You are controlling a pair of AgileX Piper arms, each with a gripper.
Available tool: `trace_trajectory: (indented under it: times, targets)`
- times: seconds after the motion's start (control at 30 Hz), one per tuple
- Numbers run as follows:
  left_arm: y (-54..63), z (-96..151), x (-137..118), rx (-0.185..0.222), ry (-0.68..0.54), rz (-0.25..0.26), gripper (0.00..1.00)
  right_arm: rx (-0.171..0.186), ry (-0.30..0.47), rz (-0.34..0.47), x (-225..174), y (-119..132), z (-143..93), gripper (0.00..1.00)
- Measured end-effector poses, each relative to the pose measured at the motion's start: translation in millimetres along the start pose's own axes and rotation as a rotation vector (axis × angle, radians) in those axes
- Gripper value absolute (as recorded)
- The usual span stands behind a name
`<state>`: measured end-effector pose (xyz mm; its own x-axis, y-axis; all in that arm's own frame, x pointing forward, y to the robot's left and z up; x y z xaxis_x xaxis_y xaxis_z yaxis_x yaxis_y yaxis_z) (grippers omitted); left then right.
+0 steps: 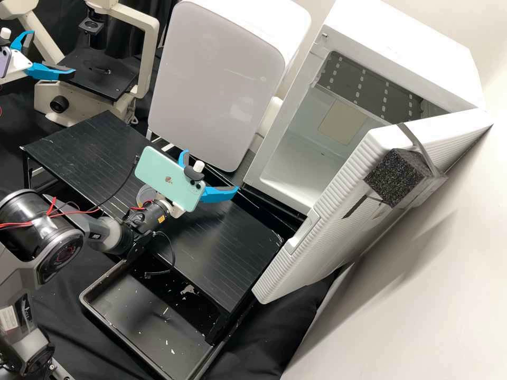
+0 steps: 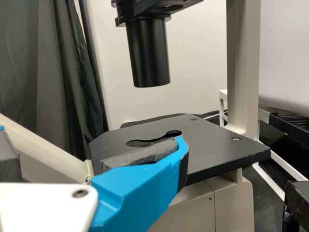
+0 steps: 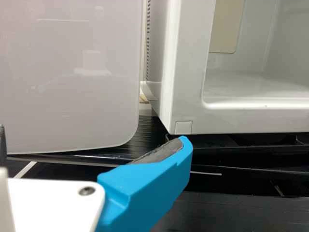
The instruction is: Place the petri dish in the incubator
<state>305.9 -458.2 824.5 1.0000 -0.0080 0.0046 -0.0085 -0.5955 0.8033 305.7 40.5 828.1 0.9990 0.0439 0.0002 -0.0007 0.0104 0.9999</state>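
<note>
The dish [image 1: 143, 195] sits on the rack [image 1: 222, 248], beside the right wrist [image 1: 149, 215], behind the nearer, open and empty right claw [image 1: 211, 171], which probably must draw back; the left claw [image 1: 53, 51], also open, is farther off.

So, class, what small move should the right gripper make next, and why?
Probably ease the right gripper toward the clear round dish on the slatted black rack: its fingers are open and empty, and the incubator door stands open.
</note>
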Motion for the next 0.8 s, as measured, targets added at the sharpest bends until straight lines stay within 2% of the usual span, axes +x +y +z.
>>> trace_trajectory:
  times: [0.43, 0.5, 0.6, 0.8]
  targets:
    - [0.0, 0.0, 0.0, 0.0, 0.0, 0.0, 1.0, 0.003, 0.004, 0.003, -10.3, -1.6, 0.9, 1.0]
    - [0.0, 0.0, 0.0, 0.0, 0.0, 0.0, 1.0, 0.003, 0.025, 0.018, -22.3, 0.2, 0.5, 1.0]
    - [0.0, 0.0, 0.0, 0.0, 0.0, 0.0, 1.0, 0.022, 0.067, 0.053, -40.8, 3.0, -1.2, 1.0]
    - [0.0, 0.0, 0.0, 0.0, 0.0, 0.0, 1.0, 0.023, 0.143, 0.094, -81.3, 2.6, -6.7, 1.0]
